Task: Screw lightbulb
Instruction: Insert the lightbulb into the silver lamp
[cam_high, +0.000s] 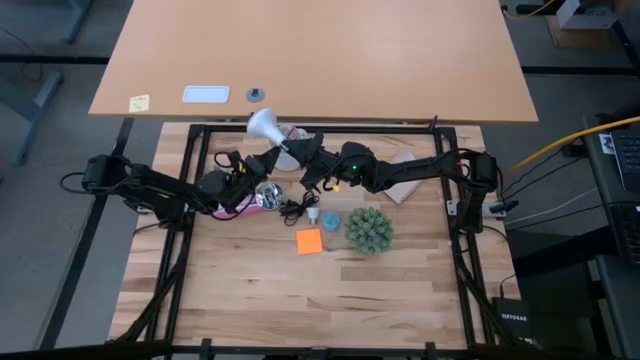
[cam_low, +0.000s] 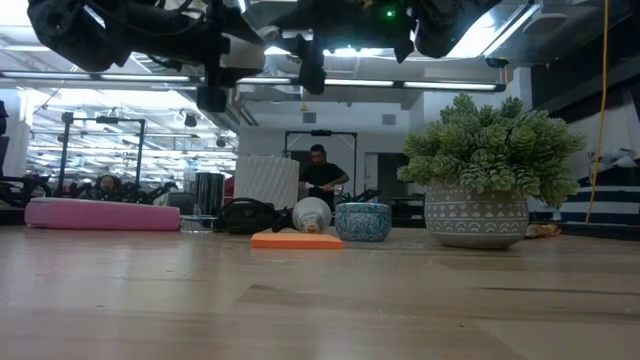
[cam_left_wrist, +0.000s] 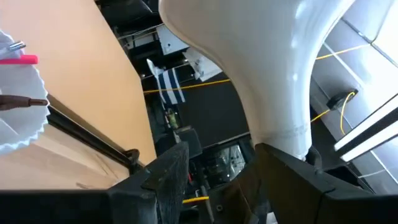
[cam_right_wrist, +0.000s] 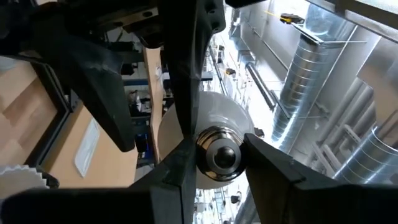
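Note:
The white lightbulb (cam_high: 268, 130) is lifted high above the table's far part, its dome toward the far edge and its narrow base toward my right gripper (cam_high: 303, 160). In the right wrist view the silver base sits between that gripper's fingers, with the dome (cam_right_wrist: 233, 118) behind. My left gripper (cam_high: 262, 165) is open beside the bulb's neck (cam_left_wrist: 280, 124). One finger (cam_left_wrist: 292, 174) stands at the neck and the other (cam_left_wrist: 165, 174) stands apart. I cannot tell whether it touches the bulb. The bulb is near the top of the low view. My right gripper pinches the bulb's silver screw base (cam_right_wrist: 217, 155) between its two fingers. The fingers lie along the bulb's axis, coming from the table's right and slanting toward the far left. The bulb is lifted clear, its dome pointing away from the gripper.
On the table under the arms lie a shiny silver socket (cam_high: 268, 195) with a black cord (cam_high: 295, 208), a small white rounded thing (cam_low: 311, 214), a blue bowl (cam_low: 362, 221), an orange sticky note (cam_high: 309, 240), a potted plant (cam_high: 368, 230) and a pink thing (cam_low: 100, 214). A cup of pens (cam_left_wrist: 18, 106) stands at the far edge. A person (cam_low: 322, 175) is beyond the table.

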